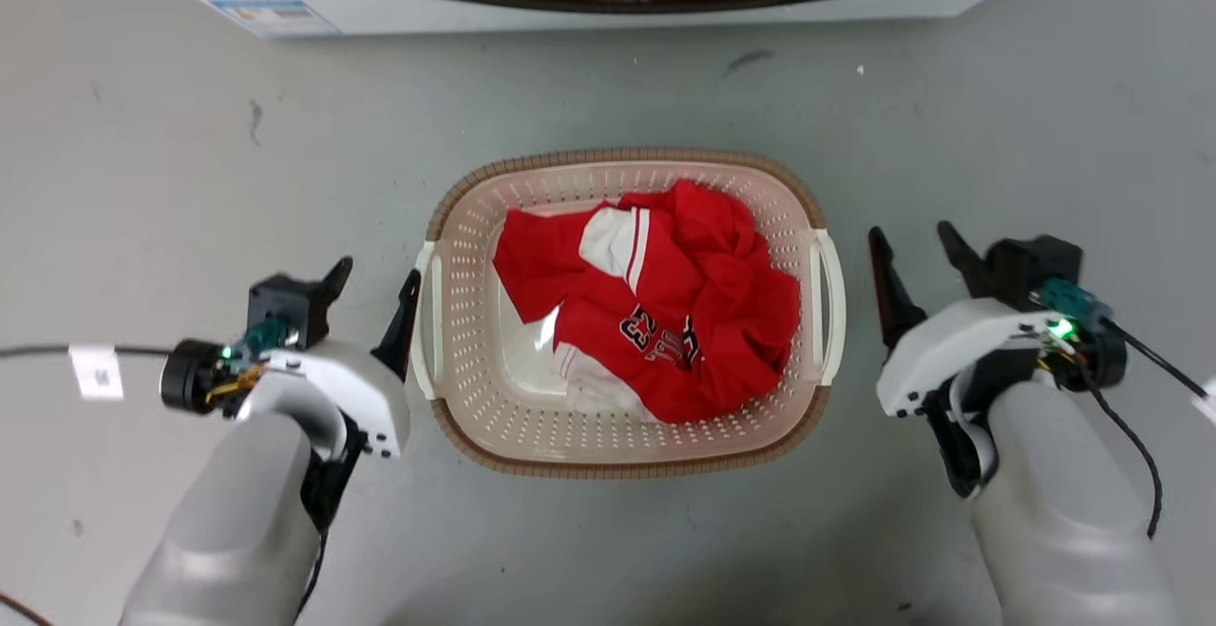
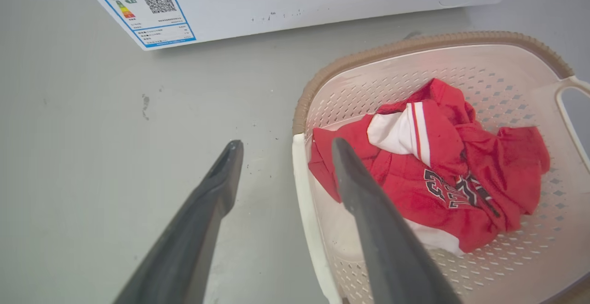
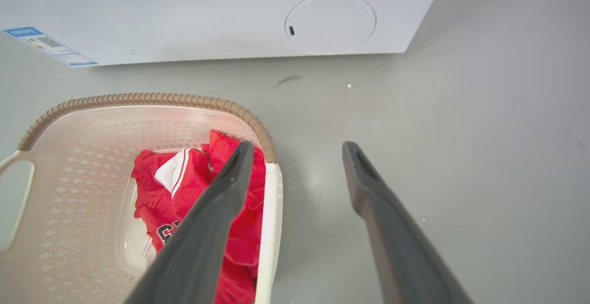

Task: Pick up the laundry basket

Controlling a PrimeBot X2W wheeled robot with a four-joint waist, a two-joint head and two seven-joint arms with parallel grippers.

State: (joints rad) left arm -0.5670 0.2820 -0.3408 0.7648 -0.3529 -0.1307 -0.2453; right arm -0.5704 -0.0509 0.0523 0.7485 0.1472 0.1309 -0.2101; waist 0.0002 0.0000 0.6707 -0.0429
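basket (image 1: 617, 464) likely light, stiff plastic | left gripper (image 1: 377, 270) released, should take left handle (image 1: 429, 322) beside it | right gripper (image 1: 909, 229) released, right handle (image 1: 834, 308) near

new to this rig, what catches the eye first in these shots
A crumpled red and white fabric jersey lies in the cream perforated plastic laundry basket with a brown woven-look rim, on the grey floor mid-frame. The open left claw and open right claw flank it, the left one nearer.
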